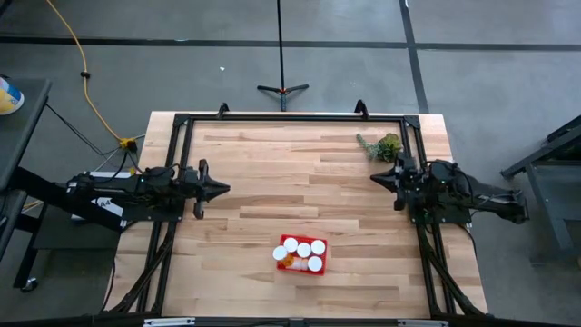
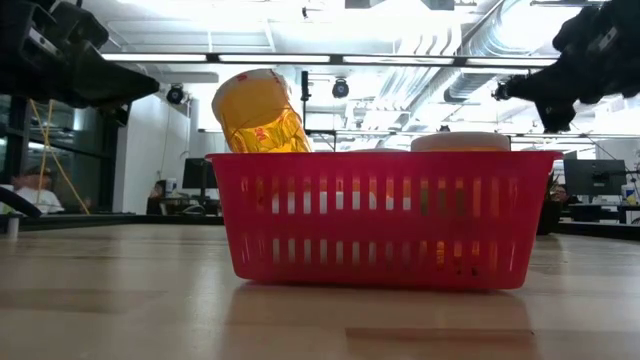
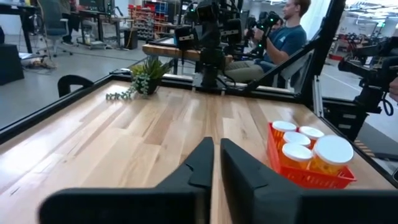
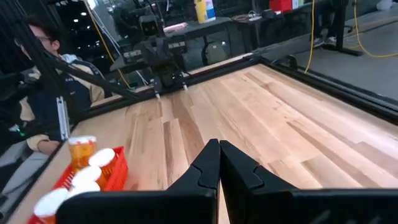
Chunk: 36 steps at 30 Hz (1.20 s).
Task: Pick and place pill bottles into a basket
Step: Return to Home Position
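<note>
Hovering just inside the tabletop (image 1: 272, 173)'s left edge, the left tool (image 1: 222, 189) points toward the ctr. Its fingers are drawn together, w/ only a sliver btwn them in the left wrist view. At the right edge the right tool (image 1: 376, 179) faces it, fingers pressed together in its own wrist view. The basket (image 1: 324, 270) sits near the middle of the long edge opposite the one by the leafy clump (image 1: 381, 145), well apart from both tools.

The high view shows the pill bottles (image 1: 304, 249) packed inside, approx. five white caps up plus a patch of orange at one end. The low view adds what top-down can't: one bottle (image 2: 258, 112) leans tilted, sticking well above the rim, and a white cap (image 2: 460, 142) barely clears it. The wrist views show people beyond the tabletop: a seated person (image 3: 283, 37) past the right edge and another person (image 4: 37, 74) past the left.
</note>
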Tool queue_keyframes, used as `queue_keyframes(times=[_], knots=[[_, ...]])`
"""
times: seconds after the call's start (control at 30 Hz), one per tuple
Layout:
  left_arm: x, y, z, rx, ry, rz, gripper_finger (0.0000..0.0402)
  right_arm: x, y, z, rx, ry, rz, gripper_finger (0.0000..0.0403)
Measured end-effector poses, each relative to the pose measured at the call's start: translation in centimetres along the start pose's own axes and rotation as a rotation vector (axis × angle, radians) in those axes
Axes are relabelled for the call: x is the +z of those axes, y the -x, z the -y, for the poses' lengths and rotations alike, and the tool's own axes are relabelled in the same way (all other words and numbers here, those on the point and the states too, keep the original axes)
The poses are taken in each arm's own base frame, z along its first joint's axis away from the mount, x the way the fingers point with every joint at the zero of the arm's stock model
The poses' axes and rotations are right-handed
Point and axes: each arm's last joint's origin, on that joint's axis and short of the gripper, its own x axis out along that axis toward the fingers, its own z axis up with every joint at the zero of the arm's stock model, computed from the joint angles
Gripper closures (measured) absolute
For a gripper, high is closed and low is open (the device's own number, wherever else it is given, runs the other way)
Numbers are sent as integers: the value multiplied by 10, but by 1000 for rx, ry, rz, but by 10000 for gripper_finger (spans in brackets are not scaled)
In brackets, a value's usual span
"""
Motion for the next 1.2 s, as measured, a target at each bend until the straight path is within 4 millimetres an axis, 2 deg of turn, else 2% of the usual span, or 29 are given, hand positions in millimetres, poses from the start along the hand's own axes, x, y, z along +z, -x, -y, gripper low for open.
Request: queue_keyframes(times=[0.2, 0.4, 0.83, 1.0, 1.2], knots=[[1, 0, -1, 29, -4, 8, 308, -22, -12, 6, 11, 13, 11, 403], [1, 0, -1, 38, 28, 10, 318, -17, -13, 4, 61, 42, 68, 403], [1, 0, -2, 85, 30, 19, 362, -22, -13, 5, 58, 34, 8, 402], [1, 0, -2, 84, 30, 19, 360, -22, -13, 5, 43, 53, 10, 402], [1, 0, -2, 84, 30, 19, 343, -22, -13, 5, 43, -10, 11, 402]])
